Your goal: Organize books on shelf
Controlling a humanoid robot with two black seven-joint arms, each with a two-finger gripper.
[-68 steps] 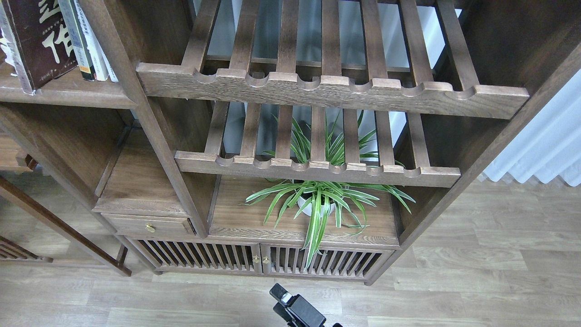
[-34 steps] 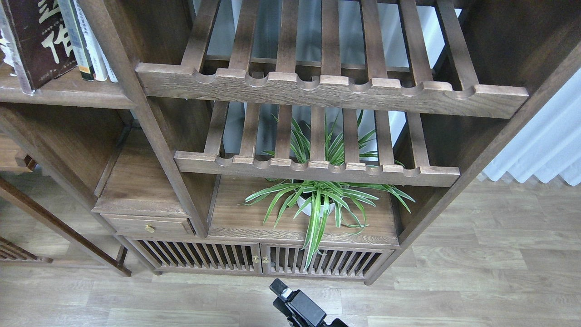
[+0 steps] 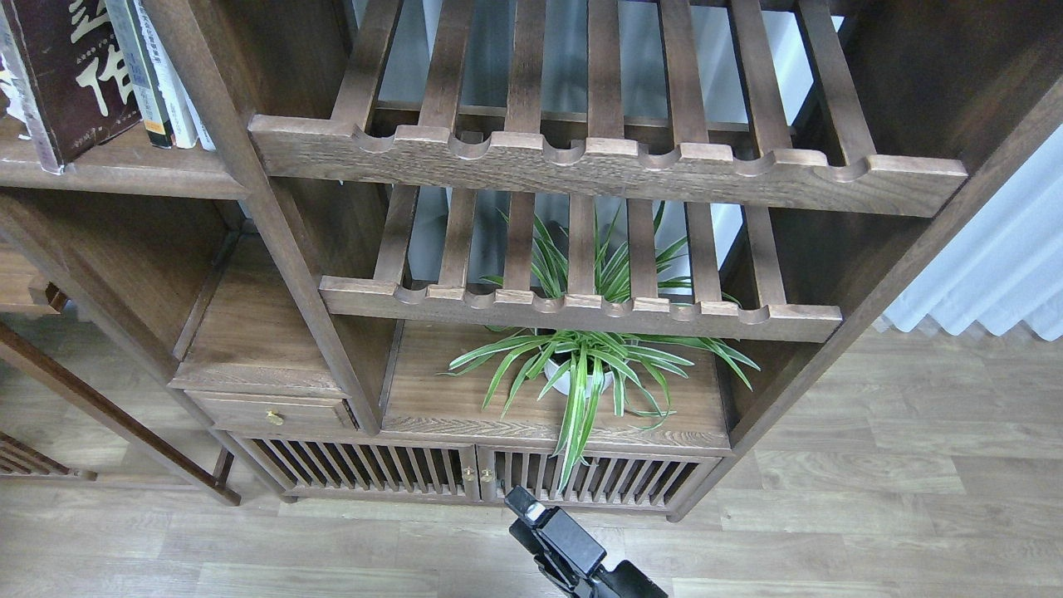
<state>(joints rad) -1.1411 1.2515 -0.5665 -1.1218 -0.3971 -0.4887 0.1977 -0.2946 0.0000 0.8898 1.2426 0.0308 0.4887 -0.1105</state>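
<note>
A thick maroon book (image 3: 75,75) with cream Chinese characters stands at the top left on the flat dark brown shelf (image 3: 124,170), cut off by the frame's edge. Slim white- and grey-spined books (image 3: 162,83) stand to its right. The white paperback with the purple strip and the green-yellow "300" paperback are out of view. One black gripper (image 3: 531,508) pokes up at the bottom centre, low in front of the cabinet doors and far from the books. It looks like my right gripper. It is seen dark and end-on and holds nothing that shows. My left gripper is out of view.
Two slatted racks with scalloped front rails (image 3: 606,170) (image 3: 581,311) fill the middle. A spider plant in a white pot (image 3: 581,374) sits below them. A small drawer (image 3: 270,413) and slatted cabinet doors (image 3: 465,473) lie beneath. A white curtain (image 3: 996,266) hangs at the right.
The black gripper at the bottom centre has come up and a little to the right, showing more of its arm. The books and shelf have not moved.
</note>
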